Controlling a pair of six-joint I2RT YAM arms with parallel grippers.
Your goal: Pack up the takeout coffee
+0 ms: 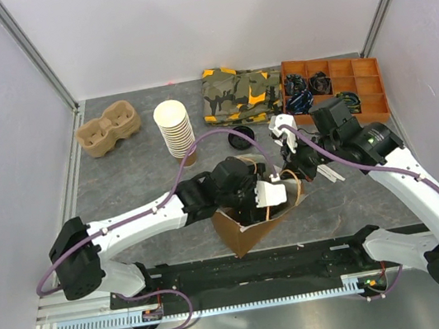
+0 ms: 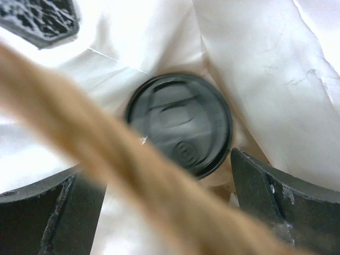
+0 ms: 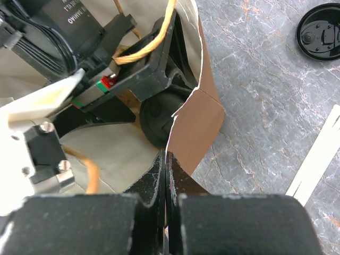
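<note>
Coffee [image 2: 179,125] sits lid-up deep in the bag [image 3: 199,127], below the left gripper [image 2: 167,204], whose jaws stand apart. The handle [image 2: 79,122] crosses that gripper and may snag, tipping the coffee. The right gripper [image 3: 166,178] pinches the bag's rim, which could tear.

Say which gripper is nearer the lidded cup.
Left. The left gripper is inside the bag, open right over the cup; the right gripper pinches the bag's rim, off to one side.
</note>
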